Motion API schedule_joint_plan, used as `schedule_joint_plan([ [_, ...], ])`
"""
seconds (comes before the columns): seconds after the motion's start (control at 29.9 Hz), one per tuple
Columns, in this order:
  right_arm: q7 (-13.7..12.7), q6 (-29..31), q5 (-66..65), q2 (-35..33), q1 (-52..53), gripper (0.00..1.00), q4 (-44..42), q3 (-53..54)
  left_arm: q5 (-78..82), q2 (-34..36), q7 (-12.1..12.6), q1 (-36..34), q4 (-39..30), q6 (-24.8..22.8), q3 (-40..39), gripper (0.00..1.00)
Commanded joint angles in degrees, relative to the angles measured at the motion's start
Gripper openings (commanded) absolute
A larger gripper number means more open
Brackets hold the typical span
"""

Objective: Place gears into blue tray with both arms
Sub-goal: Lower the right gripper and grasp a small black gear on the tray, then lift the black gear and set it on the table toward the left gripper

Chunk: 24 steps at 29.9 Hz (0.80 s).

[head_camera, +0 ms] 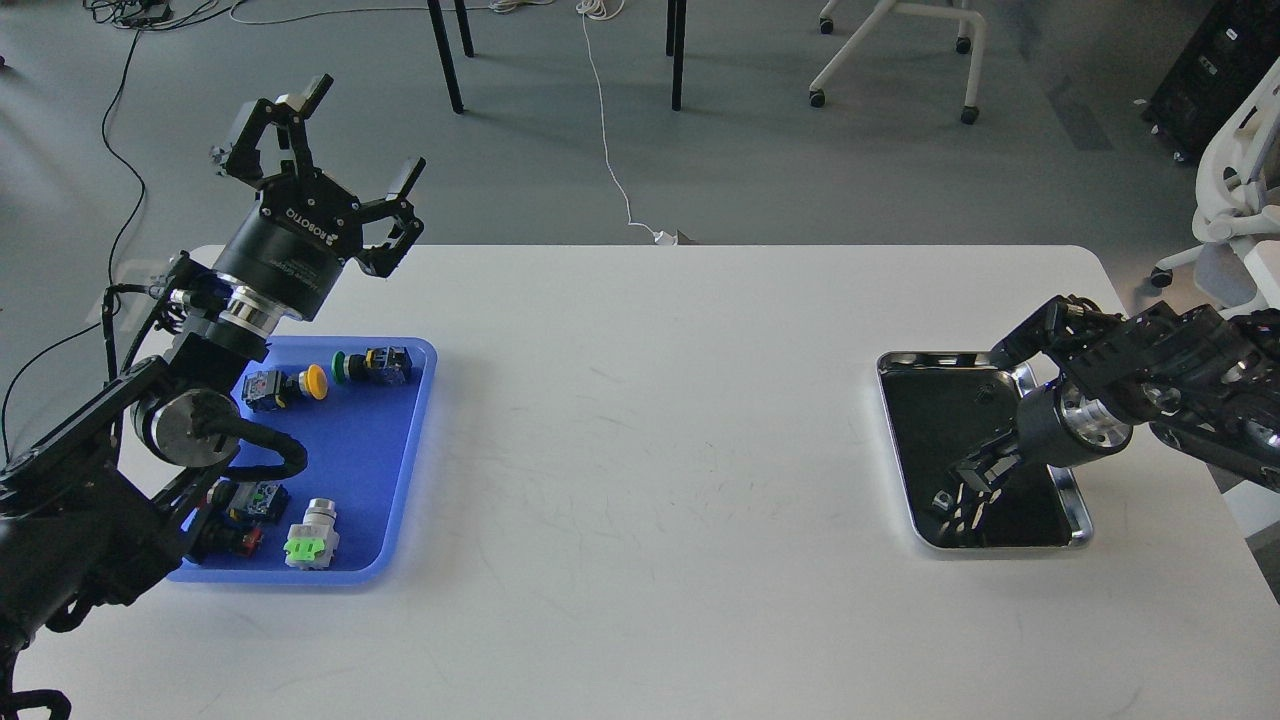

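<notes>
The blue tray lies at the table's left side and holds several coloured push-button switches. My left gripper hangs open and empty, raised above the tray's far edge and the table's back left corner. My right gripper reaches down into the shiny steel tray at the right, its dark fingers low over the mirror-like bottom. Whether they are open or shut does not show. A tiny light grey piece, possibly a gear, sits just left of the fingertips. No gears can be made out in the blue tray.
In the blue tray lie a yellow-capped switch, a green-capped switch, a white and green switch and a red one partly under my left arm. Chairs, table legs and cables stand on the floor behind the white table.
</notes>
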Motion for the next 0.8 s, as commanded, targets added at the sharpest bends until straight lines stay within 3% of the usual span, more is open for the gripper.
schedule_joint_plan([
  [0.0, -0.04, 0.03, -0.03, 0.10, 0.12, 0.18, 0.21, -0.03, -0.02, 0.00, 0.00, -0.09, 0.00, 0.00, -0.02, 0.98],
  [0.27, -0.04, 0.03, 0.24, -0.33, 2.23, 0.17, 0.73, 0.06, 0.07, 0.26, 0.00, 0.00, -0.88, 0.00, -0.11, 0.98],
  [0.57, -0.04, 0.55, 3.22, -1.13, 14.09, 0.18, 8.46, 0.06, -0.02, 0.26, 0.00, -0.09, -0.88, 0.00, -0.72, 0.98],
  [0.77, -0.04, 0.82, 6.56, 4.75, 16.73, 0.18, 11.37, -0.99, 0.07, 0.26, 0.00, 0.00, -0.88, 0.00, -0.72, 0.98],
])
